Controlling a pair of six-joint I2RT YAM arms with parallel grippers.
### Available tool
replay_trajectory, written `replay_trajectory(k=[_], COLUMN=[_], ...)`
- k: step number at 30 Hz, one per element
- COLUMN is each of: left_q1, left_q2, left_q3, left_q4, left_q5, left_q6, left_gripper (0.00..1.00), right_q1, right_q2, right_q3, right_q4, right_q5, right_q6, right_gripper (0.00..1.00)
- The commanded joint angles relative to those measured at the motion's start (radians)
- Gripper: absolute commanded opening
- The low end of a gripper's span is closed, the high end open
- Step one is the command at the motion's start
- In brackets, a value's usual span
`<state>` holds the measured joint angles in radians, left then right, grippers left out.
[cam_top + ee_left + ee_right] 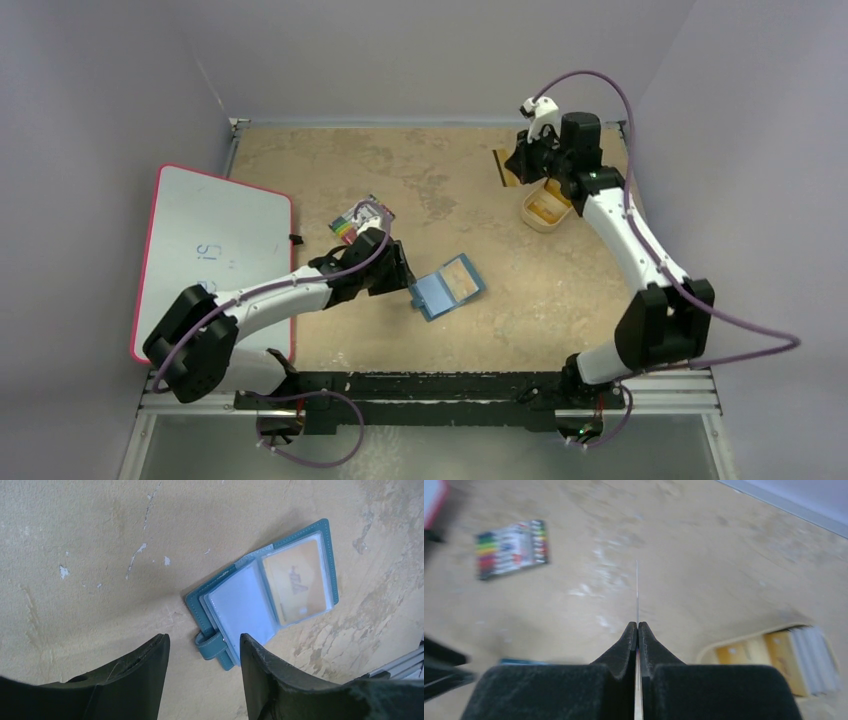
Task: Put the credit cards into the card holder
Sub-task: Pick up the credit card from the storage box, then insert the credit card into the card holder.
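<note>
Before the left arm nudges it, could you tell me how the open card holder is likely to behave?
The card holder lies open and flat on the table, so it would probably slide rather than tip. Its clear sleeves look thin and loose, so lifted by one edge it may flop or fold at the spine.

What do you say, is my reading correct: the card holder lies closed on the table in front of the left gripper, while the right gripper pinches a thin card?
One thing is wrong. The card holder lies open, not closed: the left wrist view shows its clear pockets spread, with an orange card in one. The rest stands: it lies on the table in front of the left gripper, while the right gripper pinches a thin card.
</note>
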<state>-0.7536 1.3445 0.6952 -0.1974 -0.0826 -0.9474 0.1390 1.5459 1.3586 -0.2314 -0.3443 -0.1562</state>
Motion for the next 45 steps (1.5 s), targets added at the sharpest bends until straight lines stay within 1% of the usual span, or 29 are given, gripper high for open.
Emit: replay_trajectory(k=[1, 4, 7, 12, 15, 18, 21, 25, 29, 33, 36, 43, 45], left_q1=[0.004, 0.005, 0.005, 0.005, 0.003, 0.003, 0.003, 0.003, -0.001, -0.013, -0.033, -0.039, -0.039], left_q2=[0.017, 0.045, 0.073, 0.107, 0.107, 0.098, 0.11, 0.148, 0.18, 0.198, 0.196, 0.151, 0.153], left_q3=[0.006, 0.001, -0.006, -0.002, -0.003, -0.013, -0.025, -0.039, -0.03, -0.035, -0.04, -0.04, -0.04], left_q4=[0.066, 0.128, 0.19, 0.195, 0.149, 0.114, 0.123, 0.147, 0.132, 0.125, 0.104, 0.085, 0.088], left_q5=[-0.004, 0.046, 0.094, 0.121, 0.089, 0.063, 0.087, 0.116, 0.127, 0.14, 0.127, 0.101, 0.099], left_q6=[-0.011, -0.014, -0.029, -0.035, -0.039, -0.037, -0.044, -0.065, -0.07, -0.084, -0.1, -0.101, -0.102], left_gripper=[0.52, 0.48, 0.43, 0.43, 0.46, 0.5, 0.52, 0.52, 0.52, 0.5, 0.49, 0.39, 0.35], right_q1=[0.039, 0.044, 0.06, 0.13, 0.173, 0.215, 0.234, 0.241, 0.243, 0.246, 0.255, 0.258, 0.258], right_q2=[-0.151, -0.163, -0.177, -0.201, -0.19, -0.169, -0.139, -0.089, -0.027, 0.029, 0.053, 0.05, 0.06], right_q3=[-0.106, -0.151, -0.249, -0.395, -0.479, -0.531, -0.566, -0.589, -0.596, -0.621, -0.63, -0.665, -0.665], right_q4=[0.185, 0.151, 0.2, 0.28, 0.35, 0.384, 0.407, 0.428, 0.451, 0.504, 0.517, 0.529, 0.528], right_q5=[-0.157, -0.192, -0.275, -0.278, -0.302, -0.285, -0.291, -0.312, -0.322, -0.35, -0.342, -0.291, -0.297], right_q6=[0.339, 0.477, 0.551, 0.624, 0.656, 0.662, 0.663, 0.633, 0.609, 0.59, 0.571, 0.51, 0.505], right_gripper=[0.0, 0.0, 0.0, 0.0, 0.0, 0.0, 0.0, 0.0, 0.0, 0.0, 0.0, 0.0, 0.0])
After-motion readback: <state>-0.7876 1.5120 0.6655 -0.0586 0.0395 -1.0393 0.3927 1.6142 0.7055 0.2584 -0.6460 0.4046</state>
